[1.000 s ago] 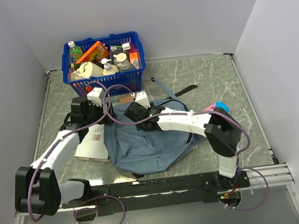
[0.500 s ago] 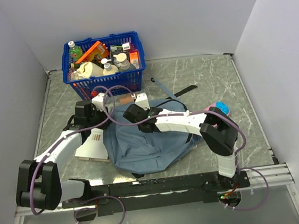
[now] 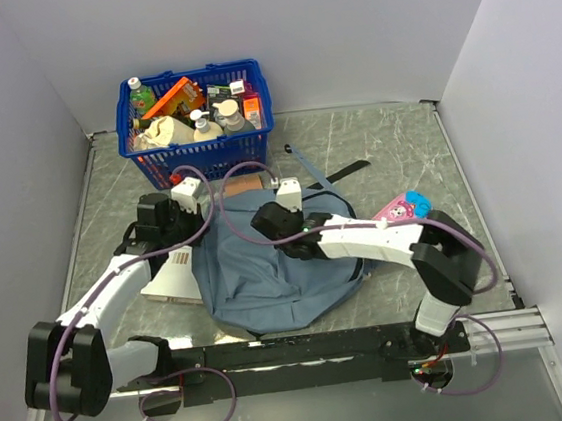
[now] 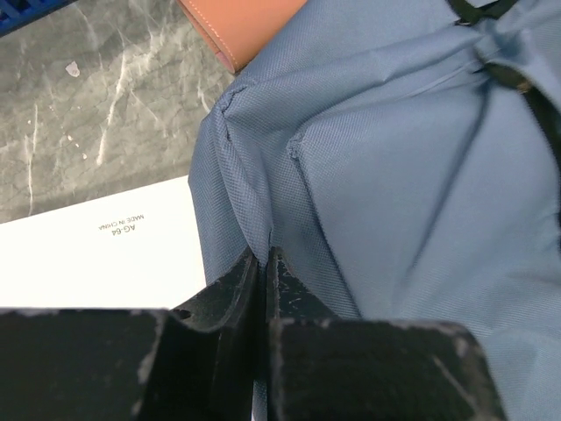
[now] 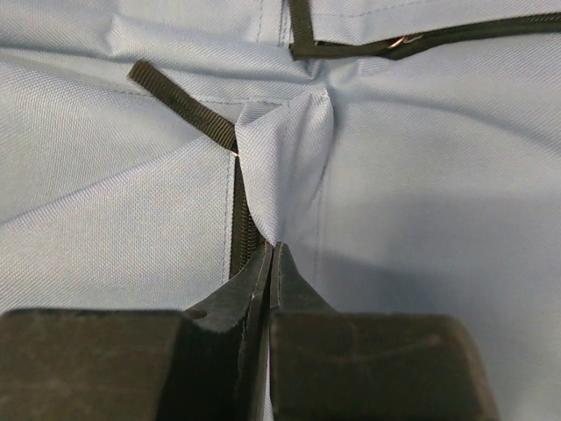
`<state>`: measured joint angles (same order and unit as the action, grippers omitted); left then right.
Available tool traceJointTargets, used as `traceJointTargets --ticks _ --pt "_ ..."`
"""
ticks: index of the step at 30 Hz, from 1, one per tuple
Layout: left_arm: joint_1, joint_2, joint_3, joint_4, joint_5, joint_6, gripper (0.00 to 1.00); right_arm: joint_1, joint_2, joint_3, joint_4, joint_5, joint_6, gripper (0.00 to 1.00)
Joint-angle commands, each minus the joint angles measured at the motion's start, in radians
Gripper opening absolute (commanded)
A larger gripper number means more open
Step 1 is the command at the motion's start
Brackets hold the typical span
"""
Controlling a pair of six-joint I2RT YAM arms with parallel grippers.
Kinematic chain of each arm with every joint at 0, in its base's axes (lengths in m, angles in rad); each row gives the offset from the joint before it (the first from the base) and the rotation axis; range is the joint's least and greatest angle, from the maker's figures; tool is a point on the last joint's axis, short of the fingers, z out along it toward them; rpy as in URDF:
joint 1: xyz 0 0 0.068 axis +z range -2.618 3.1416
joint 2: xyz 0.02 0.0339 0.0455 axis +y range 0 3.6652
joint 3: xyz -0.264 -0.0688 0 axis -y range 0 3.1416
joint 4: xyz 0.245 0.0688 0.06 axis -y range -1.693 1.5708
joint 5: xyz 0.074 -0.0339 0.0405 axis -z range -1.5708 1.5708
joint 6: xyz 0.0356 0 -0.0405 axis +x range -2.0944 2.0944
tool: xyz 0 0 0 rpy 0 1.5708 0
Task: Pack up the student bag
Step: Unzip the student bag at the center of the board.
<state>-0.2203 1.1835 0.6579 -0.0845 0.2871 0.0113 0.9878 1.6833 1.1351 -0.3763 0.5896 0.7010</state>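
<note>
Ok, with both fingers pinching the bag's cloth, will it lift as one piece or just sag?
Probably sag: the student bag lies flat, and its cloth tents into a thin ridge at the right fingers. Likely light: it looks unfilled. The left fingers hold only a fold near one edge, so that side may rise first while the rest drags.

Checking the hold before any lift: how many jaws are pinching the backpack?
2. Left gripper on a fold at the student bag's left edge; right gripper on fabric beside its zipper.
</note>
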Motion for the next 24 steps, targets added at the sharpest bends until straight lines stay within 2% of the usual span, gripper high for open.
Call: traceJointTargets --ticks 1,3,7,10,12,13,17,18,20,24 --pt "0.015 -0.042 -0.007 0.023 -0.095 0.055 0.02 0.002 -0.102 -0.069 -0.078 0.061 0.031 0.0" --pt "0.015 -0.05 -0.01 0.019 -0.103 0.061 0.01 0.002 -0.128 -0.096 -0.069 0.053 0.028 0.0" --pt "0.015 -0.082 0.008 -0.003 -0.126 0.087 0.02 0.002 -0.174 -0.175 0.052 -0.026 -0.021 0.0" --pt "0.016 -0.114 0.087 -0.084 -0.111 0.124 0.2 0.002 -0.212 -0.241 0.146 -0.134 -0.067 0.0" --pt "0.016 -0.122 0.144 -0.15 -0.017 0.156 0.35 0.002 -0.235 -0.276 0.215 -0.187 -0.08 0.0" --pt "0.015 -0.122 0.195 -0.208 0.035 0.168 0.4 0.002 -0.238 -0.285 0.232 -0.203 -0.081 0.0" --pt "0.015 -0.108 0.273 -0.323 0.308 0.245 0.72 0.0 -0.246 -0.304 0.296 -0.269 -0.101 0.0" --pt "0.015 -0.116 0.281 -0.354 0.424 0.318 0.76 0.002 -0.246 -0.301 0.306 -0.28 -0.103 0.0" --pt "-0.003 -0.127 0.273 -0.385 0.483 0.366 0.9 0.002 -0.247 -0.299 0.316 -0.297 -0.101 0.0" --pt "-0.115 -0.082 0.272 -0.411 0.414 0.489 0.91 0.0 -0.254 -0.319 0.362 -0.307 -0.078 0.0"
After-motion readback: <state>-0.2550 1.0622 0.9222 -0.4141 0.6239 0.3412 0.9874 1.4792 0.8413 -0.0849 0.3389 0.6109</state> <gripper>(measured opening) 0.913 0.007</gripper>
